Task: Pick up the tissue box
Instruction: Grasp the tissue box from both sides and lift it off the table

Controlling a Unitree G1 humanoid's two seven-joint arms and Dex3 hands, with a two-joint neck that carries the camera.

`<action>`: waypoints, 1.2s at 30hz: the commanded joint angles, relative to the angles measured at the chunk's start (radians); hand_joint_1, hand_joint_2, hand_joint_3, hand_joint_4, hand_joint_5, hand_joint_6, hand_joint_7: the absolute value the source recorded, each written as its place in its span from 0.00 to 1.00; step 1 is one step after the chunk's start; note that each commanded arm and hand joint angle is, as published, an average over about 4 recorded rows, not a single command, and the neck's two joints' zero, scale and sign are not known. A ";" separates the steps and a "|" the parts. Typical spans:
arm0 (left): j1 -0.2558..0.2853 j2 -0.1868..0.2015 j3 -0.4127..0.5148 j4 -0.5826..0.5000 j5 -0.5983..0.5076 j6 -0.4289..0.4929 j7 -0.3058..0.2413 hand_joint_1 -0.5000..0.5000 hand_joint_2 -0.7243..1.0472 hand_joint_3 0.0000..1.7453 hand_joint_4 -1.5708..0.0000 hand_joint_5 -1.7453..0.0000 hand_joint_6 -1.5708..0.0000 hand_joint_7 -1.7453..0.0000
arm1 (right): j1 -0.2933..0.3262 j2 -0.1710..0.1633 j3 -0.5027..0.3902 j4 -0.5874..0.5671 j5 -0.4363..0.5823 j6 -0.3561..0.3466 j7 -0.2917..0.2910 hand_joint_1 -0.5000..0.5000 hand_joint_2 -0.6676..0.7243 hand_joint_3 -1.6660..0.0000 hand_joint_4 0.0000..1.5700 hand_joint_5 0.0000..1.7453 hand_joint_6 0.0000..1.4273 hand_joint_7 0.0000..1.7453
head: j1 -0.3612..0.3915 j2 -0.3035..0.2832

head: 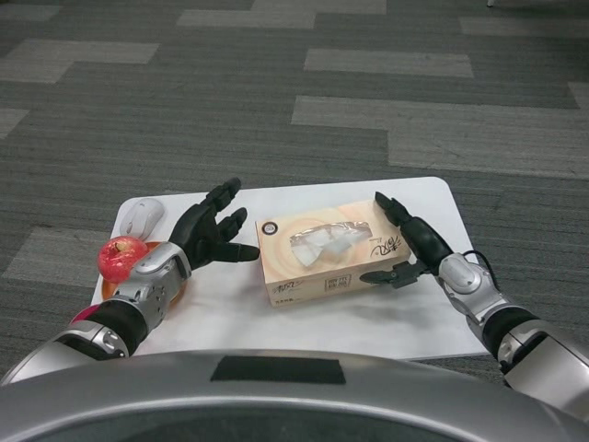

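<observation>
Between both hands, tissue box [324, 247] lengthwise left-right, slightly skewed

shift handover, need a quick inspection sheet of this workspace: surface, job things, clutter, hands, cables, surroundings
surface: white table, small, with rounded corners
job's things: tissue box lying flat near the middle, opening up, between the two hands
clutter: white mouse at the far left corner; red apple on the left edge
hands: left hand open, fingers spread, just left of the box; right hand open at the box's right end, contact unclear
cables: thin black cable at the right wrist
surroundings: grey striped carpet
</observation>
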 commanded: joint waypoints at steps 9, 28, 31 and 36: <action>0.036 0.072 0.014 -0.061 -0.006 0.044 -0.036 1.00 1.00 0.10 1.00 1.00 1.00 1.00 | -0.016 0.010 -0.008 -0.001 0.000 -0.010 0.006 0.04 0.18 0.71 0.00 0.06 0.00 0.00 | -0.004 0.000; 0.233 0.164 -0.006 -0.468 0.020 0.389 -0.051 1.00 1.00 0.09 1.00 1.00 1.00 1.00 | -0.017 0.022 -0.010 0.014 -0.002 -0.010 0.006 0.04 0.18 0.71 0.00 0.06 0.00 0.00 | 0.004 -0.010; 0.233 0.157 -0.031 -0.471 0.015 0.401 -0.051 1.00 1.00 0.10 1.00 1.00 1.00 1.00 | -0.019 0.029 -0.008 0.019 -0.002 -0.010 0.006 0.06 0.18 0.71 0.00 0.06 0.00 0.00 | 0.004 -0.010; 0.233 0.153 -0.050 -0.483 0.011 0.420 -0.051 1.00 1.00 0.10 1.00 1.00 1.00 1.00 | -0.027 0.035 0.004 0.021 -0.003 -0.010 0.006 0.04 0.18 0.71 0.00 0.08 0.00 0.00 | 0.002 -0.019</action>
